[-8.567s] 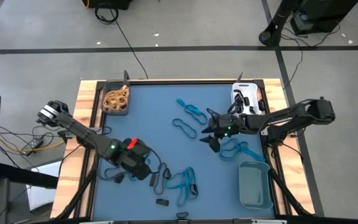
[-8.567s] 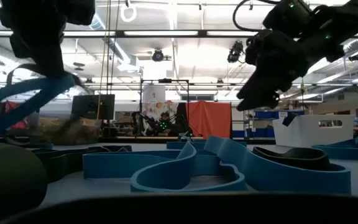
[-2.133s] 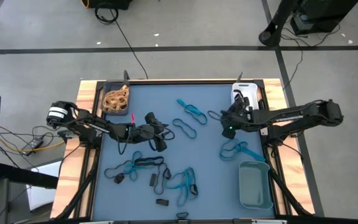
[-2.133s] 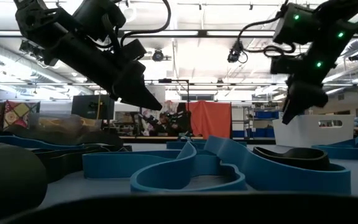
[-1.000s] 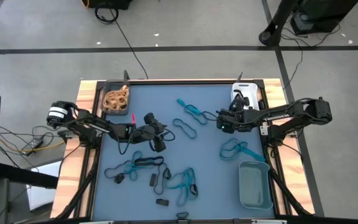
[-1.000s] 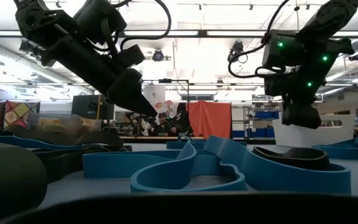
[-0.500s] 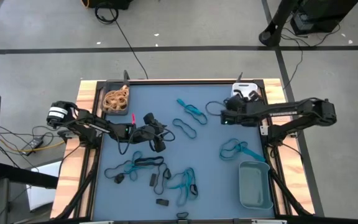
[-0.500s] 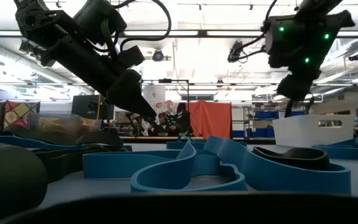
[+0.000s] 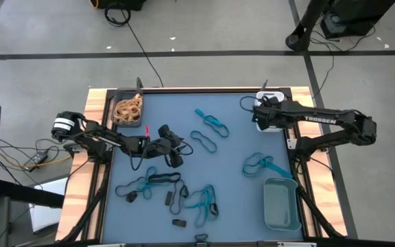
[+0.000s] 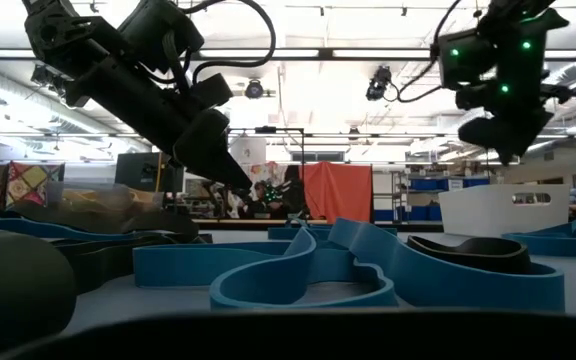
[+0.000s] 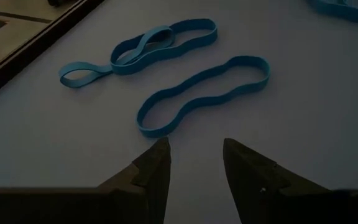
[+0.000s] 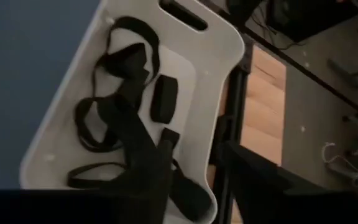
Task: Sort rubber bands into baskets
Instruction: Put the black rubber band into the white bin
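Black bands [image 12: 114,134] lie in the white basket [image 12: 213,43] right under your right gripper [image 12: 194,180], whose jaws stand apart and seem to hold nothing; pull away too low and a finger could hook a loop and drag it back out. Your left gripper [image 11: 194,158] hangs part-open and empty, a blue band [image 11: 201,93] just ahead of its tips. Close there off-centre and you'll only nudge the band aside.

— What sort of place is this?
— A big robotics lab or workshop hall: strip lights [image 10: 268,52] on a high ceiling, grey concrete floor [image 9: 204,34] marked with tape lines, loose cables [image 9: 139,44].
— Anything else?
— An orange screen [image 10: 339,191] and equipment racks behind.
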